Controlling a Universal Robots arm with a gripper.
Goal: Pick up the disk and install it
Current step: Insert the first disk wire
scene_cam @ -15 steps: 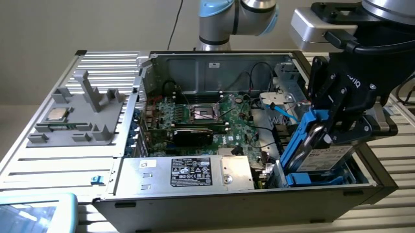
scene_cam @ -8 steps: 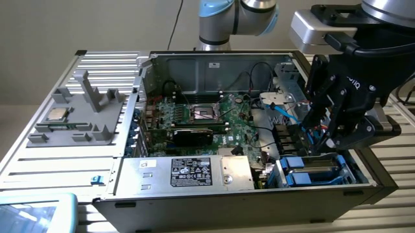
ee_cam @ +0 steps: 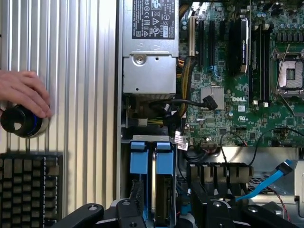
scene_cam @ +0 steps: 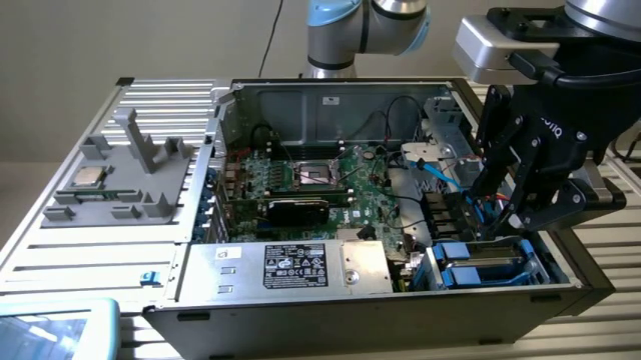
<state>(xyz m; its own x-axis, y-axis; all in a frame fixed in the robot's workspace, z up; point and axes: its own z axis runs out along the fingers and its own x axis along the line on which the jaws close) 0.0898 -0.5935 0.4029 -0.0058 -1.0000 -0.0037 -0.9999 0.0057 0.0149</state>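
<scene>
Disk (scene_cam: pixel 484 264) in drive bay (scene_cam: pixel 549 264) of computer case (scene_cam: pixel 350 319)

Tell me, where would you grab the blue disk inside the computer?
Probably by the two blue end tabs of the disk, coming straight down through the open side of the case. It sits low, hemmed in by cables, so the tabs are the part that stands free.

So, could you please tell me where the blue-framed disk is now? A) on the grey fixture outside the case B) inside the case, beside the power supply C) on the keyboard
B: the disk lies inside the case beside the power supply, the pincer close over it.
</scene>
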